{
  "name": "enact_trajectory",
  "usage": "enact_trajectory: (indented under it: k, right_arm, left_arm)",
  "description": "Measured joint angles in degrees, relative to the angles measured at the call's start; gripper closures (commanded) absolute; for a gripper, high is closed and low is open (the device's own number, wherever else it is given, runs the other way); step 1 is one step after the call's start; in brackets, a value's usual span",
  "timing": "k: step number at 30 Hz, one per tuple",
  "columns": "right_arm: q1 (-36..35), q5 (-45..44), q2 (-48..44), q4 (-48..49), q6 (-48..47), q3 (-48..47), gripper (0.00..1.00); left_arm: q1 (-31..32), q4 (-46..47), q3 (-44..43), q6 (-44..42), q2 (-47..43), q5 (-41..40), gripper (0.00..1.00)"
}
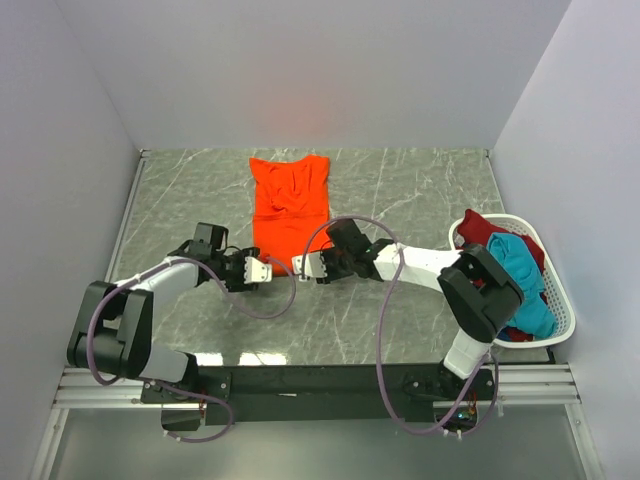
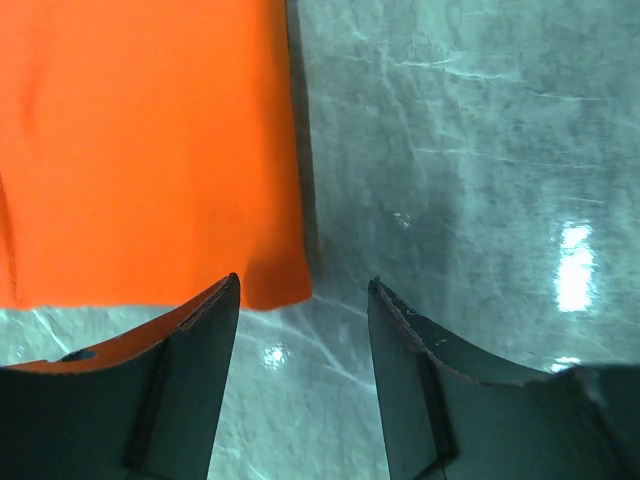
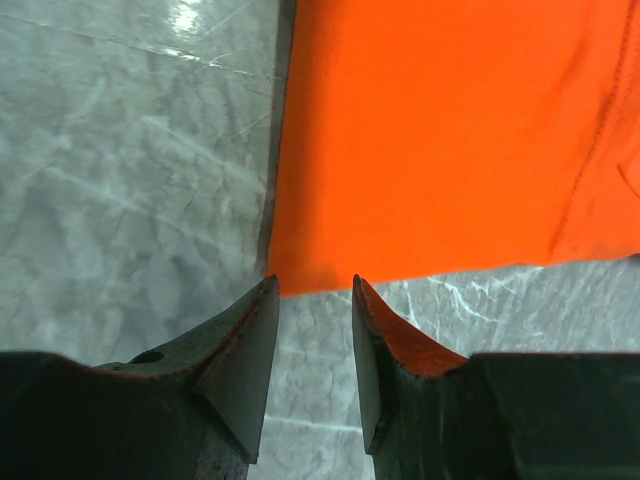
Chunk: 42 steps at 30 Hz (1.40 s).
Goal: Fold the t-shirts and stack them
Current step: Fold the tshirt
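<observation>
The bright orange t-shirt (image 1: 288, 205) lies flat on the marble table as a long narrow strip, collar end far and hem near. My left gripper (image 1: 262, 270) is open and empty just off the hem's near left corner; in the left wrist view (image 2: 303, 287) the shirt (image 2: 150, 150) ends at the fingertips. My right gripper (image 1: 301, 265) is open more narrowly and empty at the near right corner; the right wrist view (image 3: 315, 283) shows the shirt's corner (image 3: 440, 140) just ahead of the tips. A teal t-shirt (image 1: 522, 268) and a dark red t-shirt (image 1: 482, 228) lie in the basket.
The white plastic basket (image 1: 566, 300) stands at the table's right edge beside the right arm's base. Grey walls close off the back and both sides. Purple cables loop off both arms over the near table.
</observation>
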<state>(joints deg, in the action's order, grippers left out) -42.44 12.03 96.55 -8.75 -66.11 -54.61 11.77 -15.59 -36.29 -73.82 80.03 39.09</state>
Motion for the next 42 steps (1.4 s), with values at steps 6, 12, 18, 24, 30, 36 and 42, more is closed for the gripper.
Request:
enact_trajectory:
  k: [6, 12, 18, 24, 30, 36, 42]
  right_arm:
    - [-0.02, -0.63, 3.28, 1.70, -0.44, 0.00, 0.58]
    - [-0.09, -0.55, 3.23, 2.95, -1.07, 0.83, 0.56]
    - [-0.37, -0.39, 2.89, 3.45, -1.07, 1.60, 0.52]
    - [-0.46, -0.17, 2.03, 2.93, -0.46, 2.36, 0.53]
    - [-0.46, -0.85, 3.10, 2.10, 1.05, 1.29, 0.83]
    - [-0.50, -1.70, 4.26, 1.68, 3.04, -0.02, 1.00]
    - [0.94, -0.90, 3.72, -1.66, 6.99, -2.32, 1.00]
  left_arm:
    - [0.74, 3.37, 0.00, -0.81, 3.48, -1.11, 0.43]
    - [1.18, 5.49, -0.90, -1.09, 5.55, -1.29, 0.58]
    - [1.75, 5.84, -1.38, -1.20, 6.51, -2.43, 0.79]
    - [1.86, 5.70, -1.40, -1.84, 6.67, -3.02, 0.89]
    - [1.92, 5.66, -1.46, -1.90, 6.75, -3.04, 0.93]
    - [1.92, 5.38, -2.01, 0.07, 6.93, -2.99, 0.99]
    - [0.87, 3.17, -5.55, 4.50, 6.99, -1.99, 0.99]
